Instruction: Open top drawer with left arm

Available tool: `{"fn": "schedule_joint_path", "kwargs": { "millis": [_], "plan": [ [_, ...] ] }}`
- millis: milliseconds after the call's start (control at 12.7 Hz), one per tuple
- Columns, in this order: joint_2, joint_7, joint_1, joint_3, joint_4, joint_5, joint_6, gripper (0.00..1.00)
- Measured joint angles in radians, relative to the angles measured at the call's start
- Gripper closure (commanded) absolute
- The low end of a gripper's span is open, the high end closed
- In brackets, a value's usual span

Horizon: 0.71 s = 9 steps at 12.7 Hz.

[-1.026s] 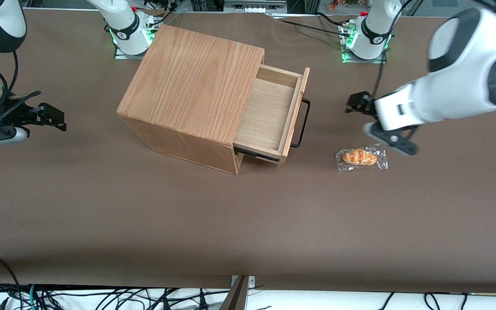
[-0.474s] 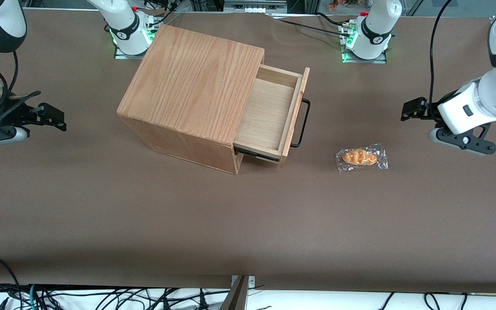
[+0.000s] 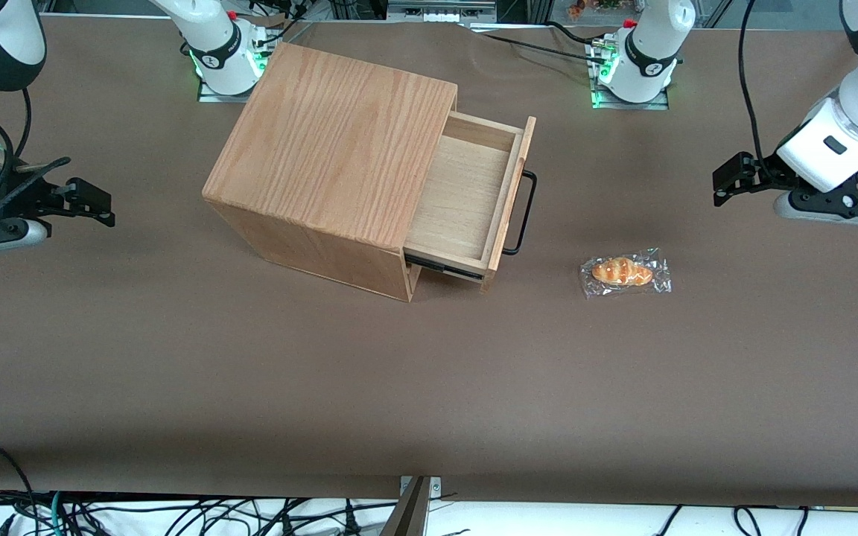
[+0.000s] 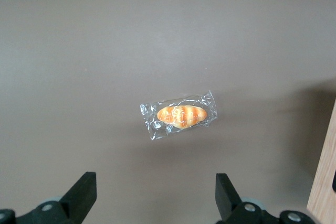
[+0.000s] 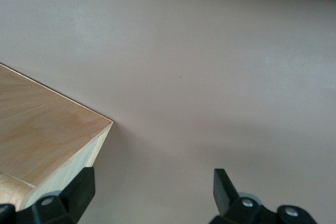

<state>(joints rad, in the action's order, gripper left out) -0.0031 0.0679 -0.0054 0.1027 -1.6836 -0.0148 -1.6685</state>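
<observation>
Top drawer (image 3: 466, 195) pulled out; gripper (image 3: 727, 181) spread wide, gripping nothing, well apart from drawer toward working arm's end.

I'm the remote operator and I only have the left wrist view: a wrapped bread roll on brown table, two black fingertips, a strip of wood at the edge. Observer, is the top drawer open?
Observer: Yes. In the front view the top drawer stands pulled out of the cabinet, its tray bare.
Operator: Is the gripper at the handle?
Observer: No. The gripper hangs apart from the black wire handle, toward the working arm's end of the table.
Operator: Where is the roll relative to the drawer?
Observer: The bread roll lies on the table in front of the drawer, slightly nearer the front camera than the handle.
</observation>
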Motion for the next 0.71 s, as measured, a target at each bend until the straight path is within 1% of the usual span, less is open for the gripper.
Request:
{"fn": "schedule_joint_path", "kwargs": {
  "millis": [237,711],
  "plan": [
    [-0.03,0.026,0.013,0.0,-0.033,0.028,0.008,0.0],
    [-0.038,0.029,0.015,0.004,-0.032,0.034,0.046,0.0]
  ]
}}
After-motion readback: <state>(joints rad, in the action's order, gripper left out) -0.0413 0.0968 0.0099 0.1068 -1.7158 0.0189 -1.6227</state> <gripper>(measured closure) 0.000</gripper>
